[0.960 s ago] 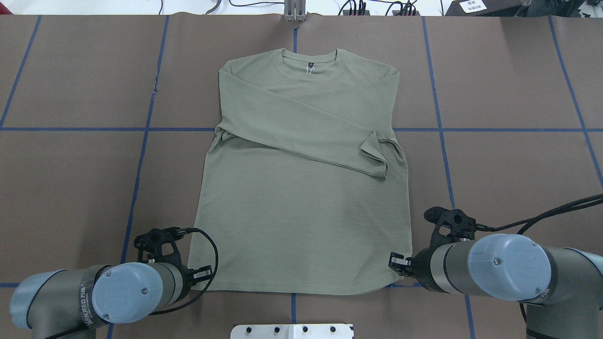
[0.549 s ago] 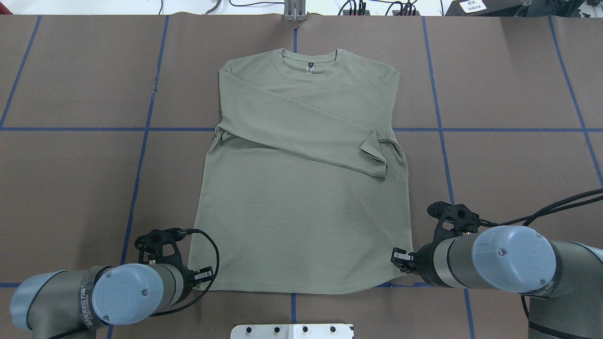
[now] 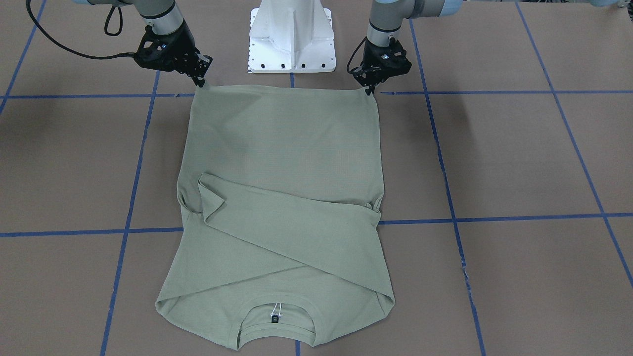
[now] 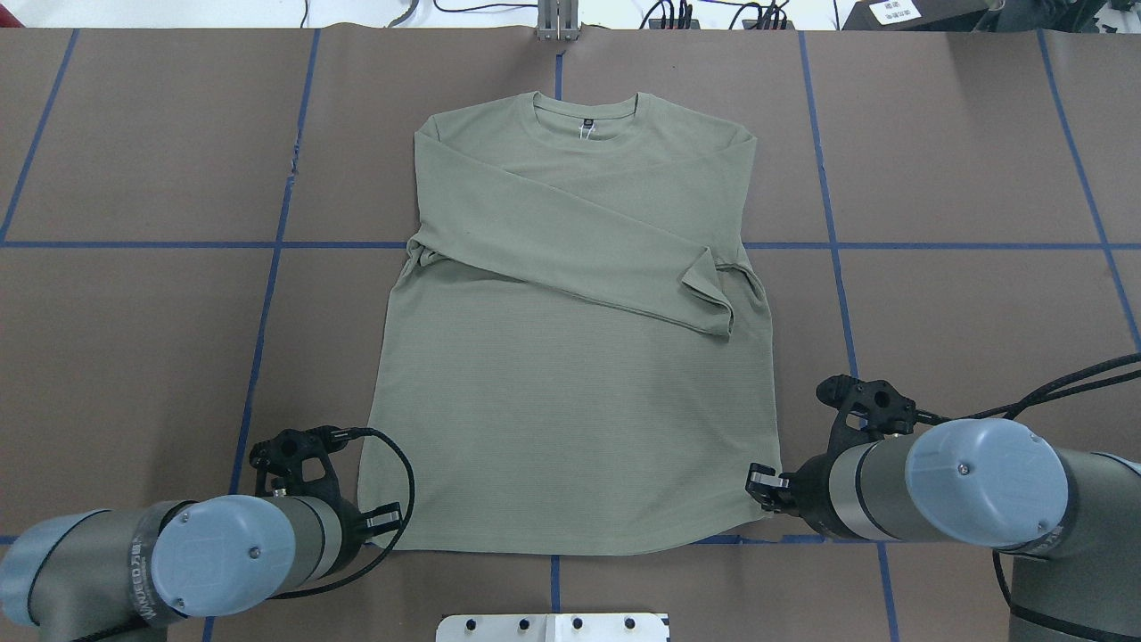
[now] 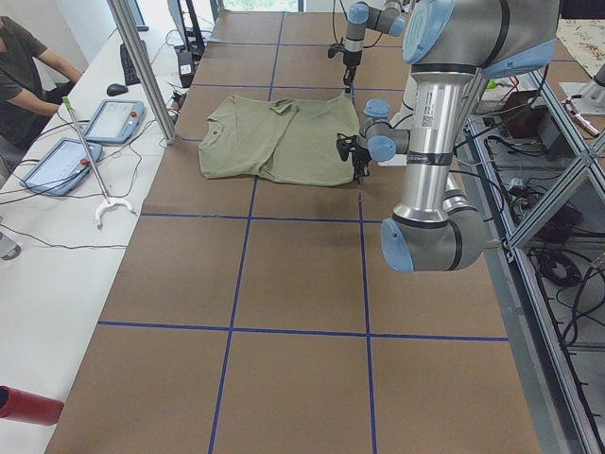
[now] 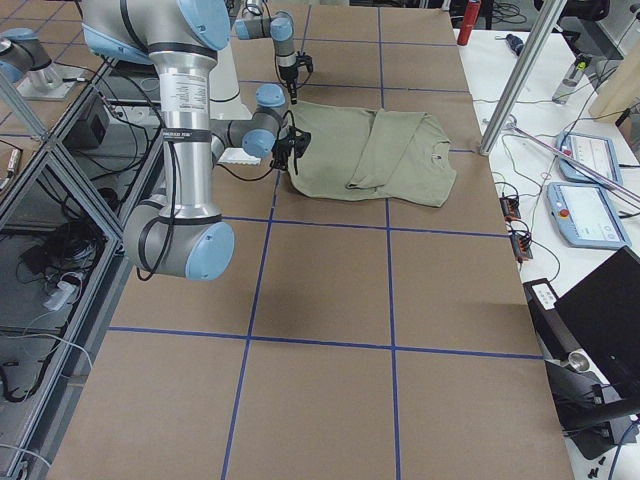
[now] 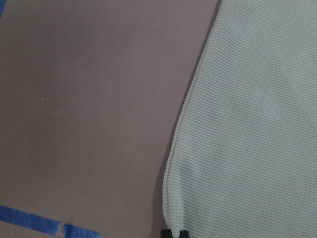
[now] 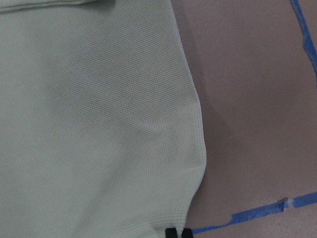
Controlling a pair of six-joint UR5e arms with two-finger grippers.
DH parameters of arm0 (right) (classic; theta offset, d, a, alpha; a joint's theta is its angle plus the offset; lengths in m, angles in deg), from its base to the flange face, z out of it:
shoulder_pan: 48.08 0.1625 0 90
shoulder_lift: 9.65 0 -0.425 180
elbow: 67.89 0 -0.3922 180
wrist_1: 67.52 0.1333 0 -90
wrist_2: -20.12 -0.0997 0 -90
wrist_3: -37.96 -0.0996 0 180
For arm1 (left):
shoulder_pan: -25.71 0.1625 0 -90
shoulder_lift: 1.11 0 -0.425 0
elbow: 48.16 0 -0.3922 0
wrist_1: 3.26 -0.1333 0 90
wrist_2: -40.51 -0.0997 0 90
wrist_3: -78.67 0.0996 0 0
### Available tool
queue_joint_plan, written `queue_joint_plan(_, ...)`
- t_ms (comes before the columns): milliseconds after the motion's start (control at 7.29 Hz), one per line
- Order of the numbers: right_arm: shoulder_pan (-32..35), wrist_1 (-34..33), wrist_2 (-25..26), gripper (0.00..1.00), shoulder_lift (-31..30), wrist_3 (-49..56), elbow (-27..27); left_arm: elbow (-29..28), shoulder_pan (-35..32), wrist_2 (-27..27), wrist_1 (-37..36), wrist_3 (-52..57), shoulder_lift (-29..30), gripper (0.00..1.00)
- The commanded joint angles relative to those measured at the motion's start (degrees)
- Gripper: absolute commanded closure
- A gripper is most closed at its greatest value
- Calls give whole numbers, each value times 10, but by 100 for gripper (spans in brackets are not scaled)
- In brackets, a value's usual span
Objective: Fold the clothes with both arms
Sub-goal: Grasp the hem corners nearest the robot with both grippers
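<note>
Sage-green knit, the shirt (image 3: 282,148) lies flat on the brown table (image 3: 519,158) in the front-facing view, with its neckline at the far side from the robot and its hem near the white pedestal (image 3: 292,39). One long sleeve is folded slantwise across the chest. The right claw (image 3: 200,82) meets the hem corner on this view's left and the left claw (image 3: 368,89) meets the corner on its right. Each corner is drawn up to a small point at the tips.

From overhead, the shirt (image 4: 570,428) sits in the middle of the table between blue tape lines (image 4: 134,244). A black label (image 4: 586,120) shows inside the collar. The left claw (image 4: 385,517) is at the near left hem corner and the right claw (image 4: 763,480) at the near right one.

The two side views show both arms bent low at the hem edge, and a person (image 5: 24,76) sits at the far side in the left-end view.

In the left wrist view, two dark fingertips (image 7: 171,233) sit narrow at the bottom edge, pinched on the shirt's (image 7: 247,124) corner. In the right wrist view, the fingertips (image 8: 171,233) are likewise nearly together, nipping the rounded hem corner just beside a strip of tape.
</note>
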Motion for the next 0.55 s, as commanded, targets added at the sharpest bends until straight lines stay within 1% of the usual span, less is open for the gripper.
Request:
queue_joint_plan(0, 6, 0, -28, 100, -18, 0, -24, 83, -4, 9, -1, 1, -45, 100)
queue_joint_plan(137, 6, 0, -49, 100, -39, 3, -43, 114, -4, 27, -20, 5, -53, 100)
queue_joint_plan(274, 7, 1, -76, 100, -46, 4, -52, 144, -4, 33, -44, 5, -49, 100)
queue_joint_plan(412, 7, 3, -106, 100, -56, 4, -66, 174, -4, 34, -51, 5, -50, 100)
